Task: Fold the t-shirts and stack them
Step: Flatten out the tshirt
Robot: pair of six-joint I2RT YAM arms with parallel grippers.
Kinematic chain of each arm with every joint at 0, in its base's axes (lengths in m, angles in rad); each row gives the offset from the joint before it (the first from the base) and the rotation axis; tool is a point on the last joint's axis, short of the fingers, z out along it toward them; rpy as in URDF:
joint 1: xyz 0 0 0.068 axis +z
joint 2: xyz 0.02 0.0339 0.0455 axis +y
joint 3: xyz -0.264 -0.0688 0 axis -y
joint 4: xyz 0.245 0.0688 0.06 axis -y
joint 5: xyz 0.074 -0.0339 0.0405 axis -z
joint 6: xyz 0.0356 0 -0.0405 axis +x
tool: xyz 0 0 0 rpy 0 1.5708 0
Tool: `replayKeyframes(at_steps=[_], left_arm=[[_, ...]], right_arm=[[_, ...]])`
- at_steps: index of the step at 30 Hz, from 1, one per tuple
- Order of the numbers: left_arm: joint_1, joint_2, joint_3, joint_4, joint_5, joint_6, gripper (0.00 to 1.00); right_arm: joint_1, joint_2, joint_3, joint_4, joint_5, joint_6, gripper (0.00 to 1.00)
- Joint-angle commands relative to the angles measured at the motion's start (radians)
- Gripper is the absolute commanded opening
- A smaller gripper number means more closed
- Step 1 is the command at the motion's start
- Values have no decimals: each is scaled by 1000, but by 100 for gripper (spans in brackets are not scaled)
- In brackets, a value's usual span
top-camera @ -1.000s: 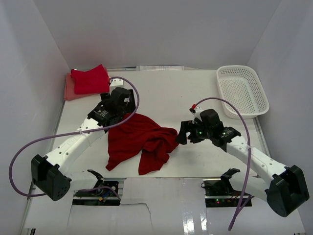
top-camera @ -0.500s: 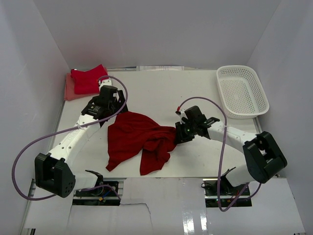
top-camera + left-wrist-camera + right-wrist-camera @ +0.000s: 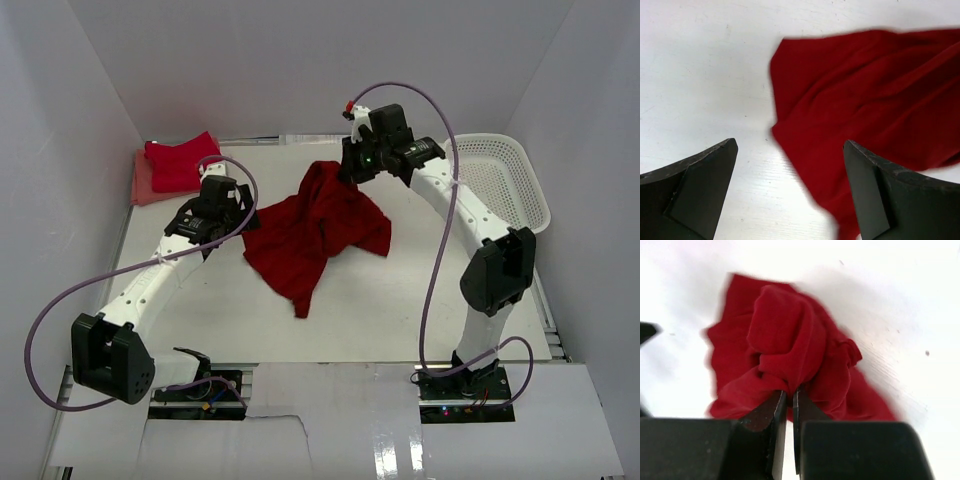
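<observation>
The red t-shirt [image 3: 315, 232] is light, limp cloth that will sag and swing from wherever it is pinched rather than hold a shape. The right gripper [image 3: 789, 395] has its jaws almost together on a bunched fold of it, with the rest hanging below the gripper and trailing onto the tabletop [image 3: 400, 300] towards the left arm. A wad like this gives little control, so a hold on a flat hem or shoulder edge would likely spread the shirt better. The left gripper [image 3: 240, 215] stands wide and holds nothing. In its wrist view a loose edge of the shirt lies flat just ahead of and between its fingers, which looks like the natural second hold. The cloth should not slip from a firm pinch, though it may drag and wrinkle on the tabletop. Bare tabletop lies below and on the near side of the right gripper, enough to lay the shirt out. The white basket [image 3: 543, 205] sits close beside the right arm, and the folded stack [image 3: 182, 165] lies just beyond the left gripper, so a wide swing could catch either.
</observation>
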Motion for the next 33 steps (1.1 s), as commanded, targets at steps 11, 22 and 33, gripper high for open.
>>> replayKeyframes(at_steps=[11, 22, 33], left_arm=[[23, -56, -24, 30, 59, 11, 98], [23, 45, 25, 13, 142, 29, 98], [20, 286, 276, -41, 251, -37, 98]], right_arm=[[91, -330, -711, -22, 3, 42, 8], [58, -355, -658, -21, 180, 102, 41], [7, -88, -316, 40, 169, 42, 57]])
